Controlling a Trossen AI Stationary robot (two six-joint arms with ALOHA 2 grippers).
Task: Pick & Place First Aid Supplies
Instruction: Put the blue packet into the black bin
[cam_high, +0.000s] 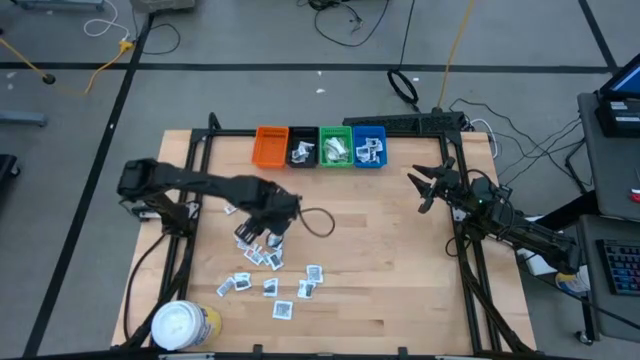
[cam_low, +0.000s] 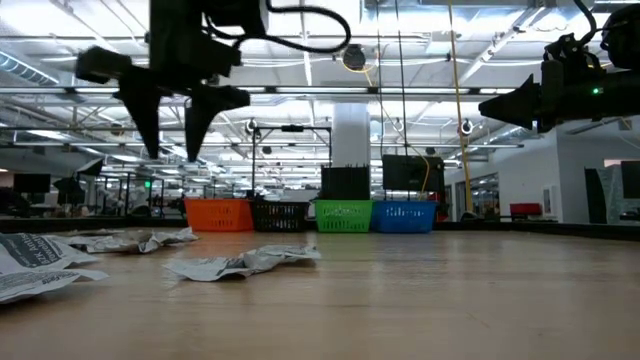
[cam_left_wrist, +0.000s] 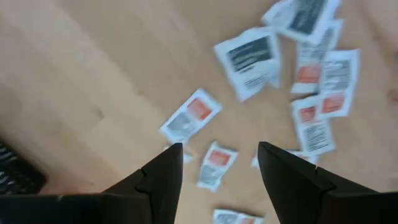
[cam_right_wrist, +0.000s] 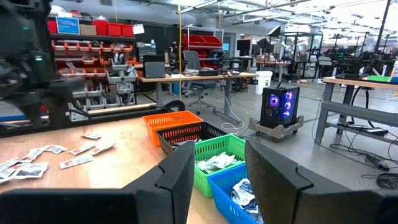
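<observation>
Small white first aid packets (cam_high: 266, 272) lie flat and scattered on the wooden table's left near part; in the left wrist view they show with orange or dark print (cam_left_wrist: 249, 59). My left gripper (cam_high: 262, 236) hovers open above the heap's far end, fingers pointing down, clear of the table in the low view (cam_low: 172, 140); a small packet (cam_left_wrist: 216, 165) lies below the gap. My right gripper (cam_high: 428, 187) waits open above the table's right side, facing the bins (cam_right_wrist: 214, 163).
Orange (cam_high: 271, 147), black (cam_high: 302, 149), green (cam_high: 335, 148) and blue (cam_high: 369, 148) bins stand in a row at the far edge; the last three hold packets. A white-lidded yellow tub (cam_high: 182, 325) sits at the near left corner. Bare wood lies between the arms.
</observation>
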